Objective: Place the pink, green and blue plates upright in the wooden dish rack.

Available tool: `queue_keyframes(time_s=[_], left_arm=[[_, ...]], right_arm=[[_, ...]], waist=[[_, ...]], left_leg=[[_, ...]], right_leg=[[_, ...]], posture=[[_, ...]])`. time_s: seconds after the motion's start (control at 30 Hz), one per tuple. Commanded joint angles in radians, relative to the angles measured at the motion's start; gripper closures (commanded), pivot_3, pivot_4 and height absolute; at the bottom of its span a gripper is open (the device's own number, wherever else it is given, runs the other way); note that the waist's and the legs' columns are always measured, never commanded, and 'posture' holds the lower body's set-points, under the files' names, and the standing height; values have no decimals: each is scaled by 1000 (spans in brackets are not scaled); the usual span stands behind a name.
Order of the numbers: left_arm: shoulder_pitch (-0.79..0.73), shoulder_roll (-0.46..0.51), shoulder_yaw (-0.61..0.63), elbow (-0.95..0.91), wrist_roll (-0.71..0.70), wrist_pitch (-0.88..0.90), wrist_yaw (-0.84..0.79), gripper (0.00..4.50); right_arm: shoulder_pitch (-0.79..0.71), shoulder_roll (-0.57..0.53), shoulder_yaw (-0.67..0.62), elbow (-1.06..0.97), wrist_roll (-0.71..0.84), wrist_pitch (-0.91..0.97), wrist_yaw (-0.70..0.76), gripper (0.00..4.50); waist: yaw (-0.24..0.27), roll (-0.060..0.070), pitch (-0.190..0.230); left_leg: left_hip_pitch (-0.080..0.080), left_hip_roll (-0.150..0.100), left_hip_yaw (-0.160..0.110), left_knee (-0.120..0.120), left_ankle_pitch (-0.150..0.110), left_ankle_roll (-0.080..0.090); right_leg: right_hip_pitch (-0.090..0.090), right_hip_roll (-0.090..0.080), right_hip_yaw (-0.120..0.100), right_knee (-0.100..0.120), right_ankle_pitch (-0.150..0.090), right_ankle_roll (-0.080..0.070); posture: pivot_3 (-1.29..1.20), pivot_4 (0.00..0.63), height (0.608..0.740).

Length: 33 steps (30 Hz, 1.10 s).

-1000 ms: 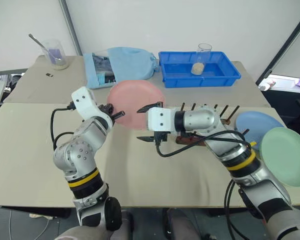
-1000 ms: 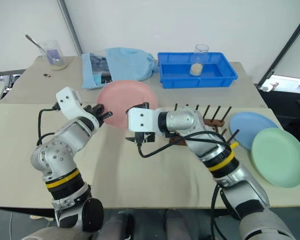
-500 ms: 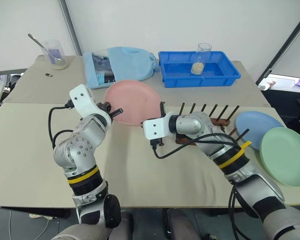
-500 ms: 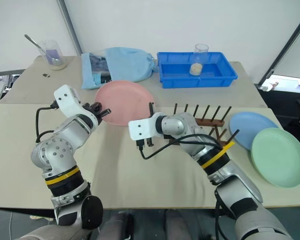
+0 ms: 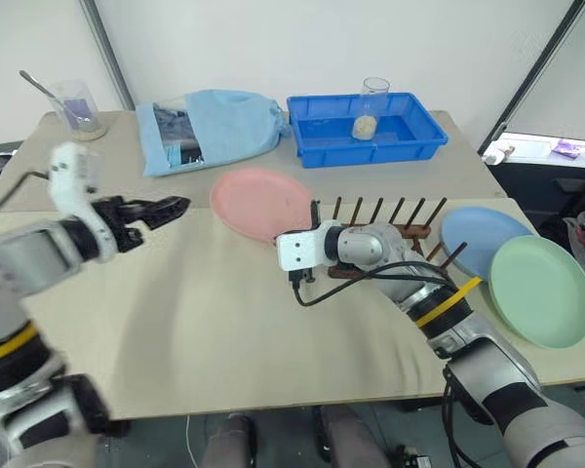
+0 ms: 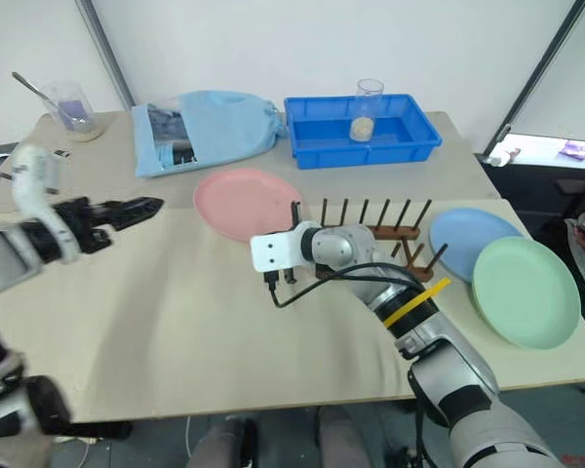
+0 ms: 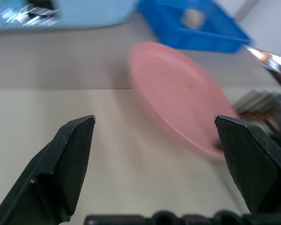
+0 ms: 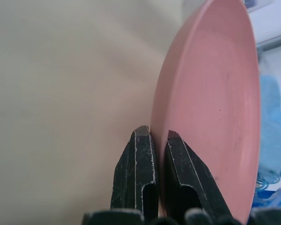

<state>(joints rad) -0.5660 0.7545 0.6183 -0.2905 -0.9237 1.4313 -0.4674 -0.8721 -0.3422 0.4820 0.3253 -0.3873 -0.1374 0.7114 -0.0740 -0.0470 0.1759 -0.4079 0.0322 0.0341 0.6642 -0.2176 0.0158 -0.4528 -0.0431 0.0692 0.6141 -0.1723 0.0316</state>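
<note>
Table (image 5: 205, 331): the beige top is bare across the near and middle stretch, with open room between the two arms. Its near edge is seen low in the frame.

Blue tray (image 5: 366, 127) and light blue bag (image 5: 210, 122) are seen at the far edge; a clear cup (image 5: 373, 105) stands in the tray, its contents hard to make out.

Green plate (image 5: 543, 291) lies flat near the right table edge, overlapping the blue plate (image 5: 478, 239), which is partly hidden beneath it.

Pink plate (image 5: 263, 202) is held at its near rim by the right gripper (image 8: 152, 154), whose fingers are pinched shut on the rim. The plate appears tilted, far edge probably off the table; not certain.

Rack (image 5: 390, 226) sits just right of the pink plate, part-hidden behind the right arm; no plates are seen between its pegs.

Left gripper (image 5: 151, 210) is held spread wide and empty, well apart from the pink plate, above bare table at the left.
</note>
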Motion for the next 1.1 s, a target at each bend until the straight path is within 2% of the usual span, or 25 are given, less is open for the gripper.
queue_keyframes(time_s=[0.03,0.13,0.23,0.33,0.4,0.57,0.67,0.83,0.93,1.1], left_arm=[[61,74,-30,30,-14,-148,-200,31],[143,116,-104,37,67,-332,-328,31],[147,129,-213,34,151,-497,-405,31],[134,129,-395,-10,304,-731,-495,31],[101,100,-464,-24,342,-804,-508,31],[-4,-44,-637,-72,359,-897,-551,31],[-16,-68,-700,-74,375,-925,-602,31],[-42,-94,-746,-40,403,-987,-653,31],[-63,-115,-751,-38,379,-974,-676,31],[-81,-133,-757,-36,372,-975,-700,31]], right_arm=[[-33,46,-120,-74,119,47,-18,4500],[-20,97,-263,-199,294,218,-12,4500],[-4,101,-374,-331,443,386,3,4500],[20,30,-491,-496,599,606,33,4500],[34,-22,-553,-579,688,728,37,4500],[102,-225,-850,-746,985,1078,23,4500],[143,-303,-968,-775,1098,1204,-15,4500],[217,-364,-1154,-781,1264,1363,-102,4500],[250,-377,-1257,-780,1363,1449,-170,4500],[310,-410,-1349,-763,1475,1510,-264,4500]], waist=[[6,0,0],[12,0,0],[27,0,0],[45,0,0],[58,0,0],[72,0,0],[64,0,0],[43,1,0],[43,1,0],[41,1,0]], left_leg=[[0,0,0,-2,0,0],[-2,1,0,-3,1,-1],[-5,1,-1,-3,1,-1],[-7,1,-1,-3,1,-1],[-8,1,0,-3,1,-1],[-9,0,3,-3,1,-1],[-9,0,3,-3,0,0],[-7,2,2,-3,1,3],[-7,1,2,-3,4,9],[-7,0,2,-1,6,11]], right_leg=[[-1,0,0,0,0,-1],[-4,0,-1,1,-1,-3],[-4,0,-2,0,-1,-3],[-5,-2,-3,-2,-1,-3],[-5,-3,-3,-3,-1,-3],[-5,-3,-3,-4,-1,-2],[-5,-1,-2,-4,-1,-1],[-5,3,0,-2,-2,-2],[-4,3,1,-2,-4,6],[-3,2,2,-2,-1,7]], posture=[[0,150,740],[0,150,740],[0,150,740],[0,150,740],[0,150,740],[0,150,740],[0,150,740],[0,150,740],[0,150,740],[0,150,740]])
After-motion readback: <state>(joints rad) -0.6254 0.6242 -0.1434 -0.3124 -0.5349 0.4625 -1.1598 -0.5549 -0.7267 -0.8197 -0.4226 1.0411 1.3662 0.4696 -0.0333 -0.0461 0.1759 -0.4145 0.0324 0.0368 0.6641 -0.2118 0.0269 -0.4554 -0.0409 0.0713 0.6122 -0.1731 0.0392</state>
